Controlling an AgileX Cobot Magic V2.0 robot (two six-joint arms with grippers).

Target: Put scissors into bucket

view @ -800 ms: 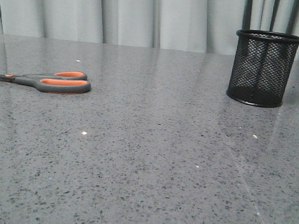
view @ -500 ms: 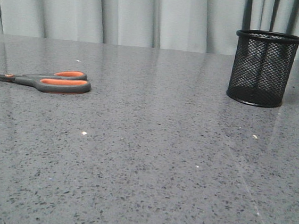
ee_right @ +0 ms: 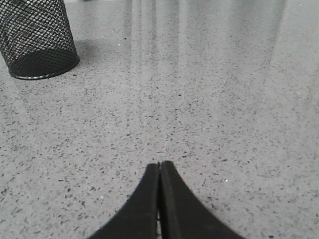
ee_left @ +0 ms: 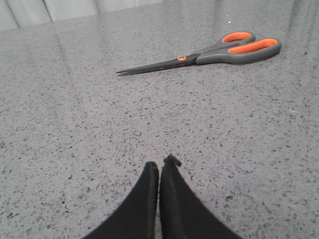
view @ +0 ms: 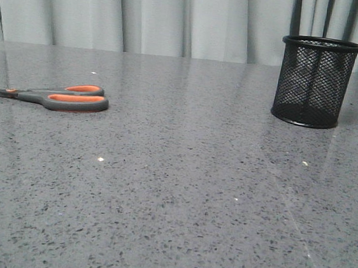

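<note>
The scissors (view: 48, 96) are lying flat at the far left of the grey speckled surface (view: 179, 191), handles pointing right and blades running off the left edge of the front view. In the left wrist view the scissors (ee_left: 209, 52) are showing whole: thin dark blades lying closed, an orange pivot, and dark grey loops lined with orange. They are probably stiff and fairly light, with hard, smooth metal that could slip. Lying so low, they are offering little to pinch from above; the thicker handle part just beside the pivot looks like the best place to take hold, so they hang blades-down.

The left gripper (ee_left: 159, 172) is hovering over bare surface, well apart from the scissors, its jaws pressed together and holding nothing. The right gripper (ee_right: 159, 169) is likewise showing its jaws pressed together over bare surface, empty.

Far right, the bucket (view: 317, 81) is standing upright, a black wire-mesh cup with solid rim and base, apparently empty, well apart from the scissors. The scissors look longer than the cup is tall, so the handles will likely be sticking out above the rim.
</note>
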